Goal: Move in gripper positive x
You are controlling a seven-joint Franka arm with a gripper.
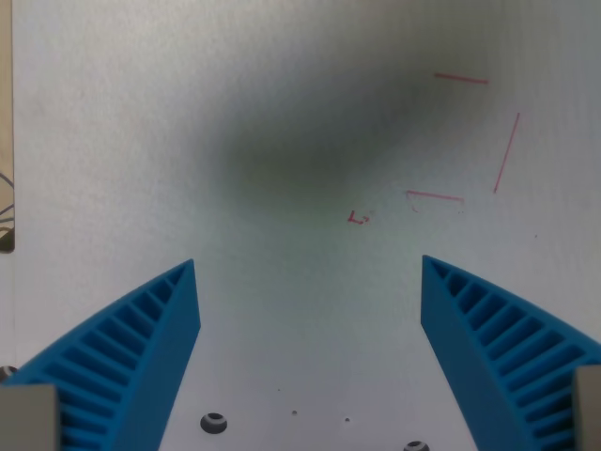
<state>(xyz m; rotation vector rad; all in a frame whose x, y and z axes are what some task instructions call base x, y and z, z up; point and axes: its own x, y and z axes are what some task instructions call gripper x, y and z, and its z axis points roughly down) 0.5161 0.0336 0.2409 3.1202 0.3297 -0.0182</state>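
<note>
Gripper [308, 261]: fills the lower corners of the wrist view; jaws spread wide apart, nothing between them, nothing held. It hangs above the table, fingertips level with each other.
Table [300, 310]: white, matte surface across nearly the whole view, lightly speckled.
Shadow [310, 132]: broad dark soft-edged patch on the table, upper centre, fading downward between the fingers.
Fingers [141, 348]: two blue ribbed wedges, one at the wrist view's left, one at its right [498, 338]; tips point up and inward; grey mounts at the bottom edge.
Side strip [6, 122]: tan band along the wrist view's left edge, upper half; too little shows to say what it is.
Red lines [507, 150]: thin strokes on the table, upper right, forming an incomplete box outline.
Red mark [357, 218]: small scribble near centre, just left of the lines.
Screw holes [215, 422]: dark round holes in the table, near the bottom edge between the fingers.
</note>
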